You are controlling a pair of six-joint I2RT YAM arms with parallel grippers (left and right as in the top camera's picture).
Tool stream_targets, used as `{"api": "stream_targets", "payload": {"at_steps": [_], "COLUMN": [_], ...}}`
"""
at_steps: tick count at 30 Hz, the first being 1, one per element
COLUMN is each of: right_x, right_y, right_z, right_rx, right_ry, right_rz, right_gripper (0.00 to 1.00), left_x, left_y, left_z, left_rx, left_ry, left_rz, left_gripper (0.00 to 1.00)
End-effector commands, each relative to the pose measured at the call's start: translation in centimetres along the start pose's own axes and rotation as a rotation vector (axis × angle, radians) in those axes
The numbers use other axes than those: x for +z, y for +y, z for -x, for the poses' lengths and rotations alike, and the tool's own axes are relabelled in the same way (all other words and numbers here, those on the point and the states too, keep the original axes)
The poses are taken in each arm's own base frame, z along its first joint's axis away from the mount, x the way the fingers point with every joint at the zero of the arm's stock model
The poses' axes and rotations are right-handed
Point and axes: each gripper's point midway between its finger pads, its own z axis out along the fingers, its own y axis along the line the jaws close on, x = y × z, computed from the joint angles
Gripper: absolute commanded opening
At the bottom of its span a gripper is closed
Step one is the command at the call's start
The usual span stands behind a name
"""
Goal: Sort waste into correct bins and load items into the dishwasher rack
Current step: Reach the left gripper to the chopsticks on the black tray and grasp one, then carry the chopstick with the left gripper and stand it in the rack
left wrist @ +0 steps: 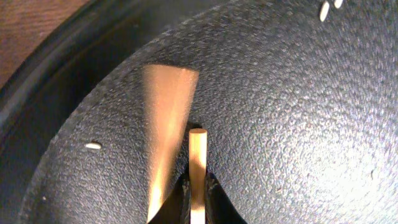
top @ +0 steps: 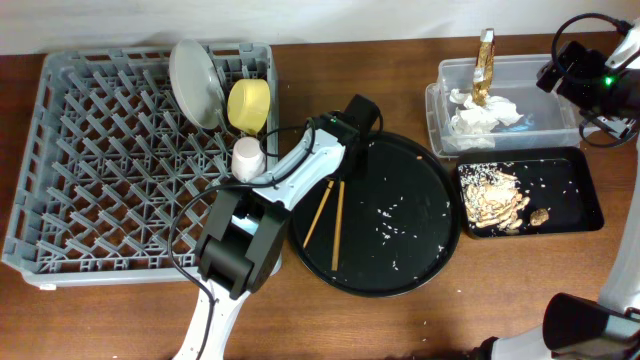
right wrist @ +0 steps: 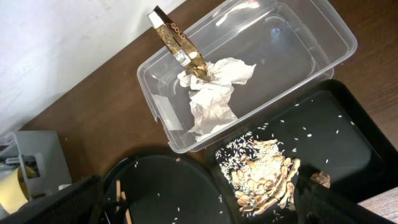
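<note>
The large square grey plastic dishwasher rack (top: 100, 170) fills the left of the table. It already holds the pale grey round plate (top: 195, 85) on edge, the yellow bowl (top: 250, 103) and, just beside them, the small pink cup (top: 247, 157). To its right is the large round black tray (top: 400, 240), speckled with rice. Further right, the clear plastic rectangular tub (top: 545, 70) holds paper and wrapper, and the shallow black rectangular tray (top: 580, 195) holds the food scraps.

The pair of thin wooden chopsticks (top: 337, 220) is what remains to load. It lies on the left part of the round tray in a narrow V. The far ends of the sticks nearly meet, and their long axes run back toward the robot's side of the table.

The left gripper (left wrist: 198, 202) comes down at that far end, so the sticks trail away beneath the arm, with the rack just to its left. The left wrist view shows the fingers closed tight against both sides of one pale, square-cut stick, whose tip pokes out past them. This looks like a pinch near the stick's end. The other stick is a blurred tan streak beside it, outside the grip.

The right gripper (right wrist: 196, 199) hangs well apart over the tub corner, spread wide and empty, so the left arm is clearly the nearer one.
</note>
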Motion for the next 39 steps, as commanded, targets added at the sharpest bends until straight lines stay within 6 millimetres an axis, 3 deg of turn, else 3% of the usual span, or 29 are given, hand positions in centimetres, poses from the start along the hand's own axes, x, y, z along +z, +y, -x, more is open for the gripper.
{"api": "stream_targets", "payload": {"at_steps": [1, 5, 7, 8, 10, 12, 13, 14, 16, 17, 20, 23, 24, 30, 34, 39], "right_x": [-0.1, -0.1, -0.1, -0.1, -0.1, -0.1, -0.1, -0.1, -0.1, -0.1, -0.1, -0.1, -0.1, -0.1, -0.1, -0.1], "right_y": [-0.2, -0.2, -0.2, -0.2, -0.2, -0.2, -0.2, -0.2, -0.2, -0.2, -0.2, -0.2, -0.2, -0.2, -0.2, -0.2], "right_z": [0.3, 0.3, 0.3, 0.3, 0.3, 0.3, 0.3, 0.3, 0.3, 0.3, 0.3, 0.3, 0.3, 0.3, 0.3, 0.3], "right_rx": [-0.01, -0.01, -0.01, -0.01, -0.01, -0.01, -0.01, -0.01, -0.01, -0.01, -0.01, -0.01, -0.01, -0.01, -0.01, -0.01], "right_ry": [-0.013, -0.013, -0.013, -0.013, -0.013, -0.013, -0.013, -0.013, -0.013, -0.012, -0.013, -0.013, -0.013, -0.013, -0.013, -0.013], "right_rz": [-0.011, -0.011, -0.011, -0.011, -0.011, -0.011, -0.011, -0.011, -0.011, -0.011, -0.011, -0.011, -0.011, -0.011, -0.011, -0.011], "right_gripper": [0.99, 0.99, 0.98, 0.98, 0.99, 0.98, 0.99, 0.98, 0.99, 0.98, 0.98, 0.98, 0.99, 0.98, 0.99, 0.99], "left_x": [1.1, 0.2, -1.8, -3.4, -9.1, -14.6, -16.4, -18.8, -21.2, -22.6, -24.7, -27.1, -27.3, -25.4, -20.4, -14.3], "left_y": [-0.5, -1.0, -2.0, -2.5, -3.2, -3.0, -2.5, -1.2, 2.0, 4.9, 11.7, 17.1, 19.0, 25.5, 26.5, 27.9], "left_z": [-0.4, 0.9, 2.4, 3.2, 5.0, 6.8, 7.3, 7.5, 7.6, 7.4, 5.1, 5.4, 5.5, 5.3, 6.0, 5.0], "left_rx": [-0.001, -0.001, 0.023, 0.06, 0.154, 0.224, 0.236, 0.256, 0.22, 0.179, 0.082, -0.033, -0.074, -0.141, -0.098, -0.096], "left_ry": [0.022, -0.012, -0.046, -0.059, -0.105, -0.178, -0.199, -0.213, -0.214, -0.205, -0.114, -0.153, -0.156, -0.1, -0.06, -0.001], "left_rz": [-0.029, -0.046, -0.076, -0.092, -0.107, -0.118, -0.114, -0.102, -0.048, 0.013, 0.122, 0.138, 0.151, 0.247, 0.253, 0.303], "left_gripper": [0.01, 0.01, 0.01, 0.01, 0.01, 0.01, 0.01, 0.01, 0.01, 0.01, 0.01, 0.01, 0.01, 0.01, 0.01, 0.05]}}
